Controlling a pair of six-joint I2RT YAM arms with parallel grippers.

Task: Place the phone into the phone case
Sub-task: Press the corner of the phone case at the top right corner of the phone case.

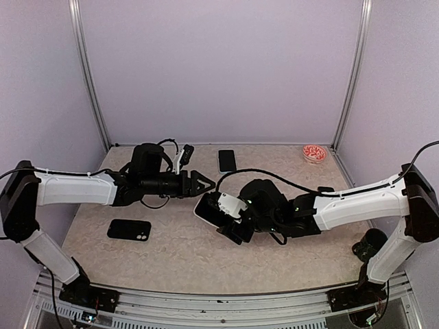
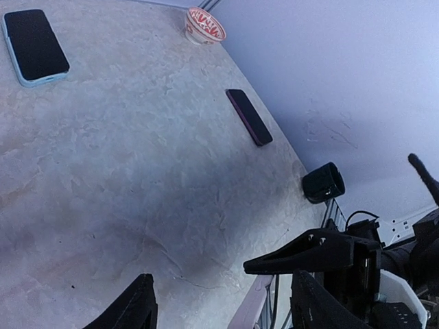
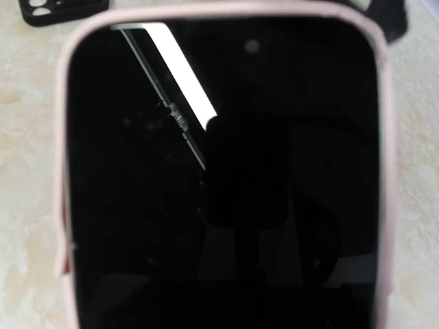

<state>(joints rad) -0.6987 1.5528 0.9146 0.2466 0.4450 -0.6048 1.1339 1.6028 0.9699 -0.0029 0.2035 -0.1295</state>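
Observation:
The phone [image 3: 226, 171], with a black screen and a pale pink rim, fills the right wrist view. In the top view the phone [image 1: 206, 208] is tilted above the table's middle, and my right gripper [image 1: 225, 216] is shut on its sides, its fingers hidden behind it. The black phone case [image 1: 129, 229] lies flat at the front left, apart from both arms; a corner of the case [image 3: 62, 10] shows past the phone's far end. My left gripper [image 1: 204, 184] hovers just behind the phone, open, with nothing between its fingers [image 2: 137, 307].
A second phone [image 1: 227, 160] with a light blue rim [image 2: 34, 44] lies at the back. A dark phone [image 2: 249, 116] lies to the right. A red-patterned bowl [image 1: 315, 153] sits at the back right corner. A black cylinder [image 1: 371, 243] is on the table at its right edge.

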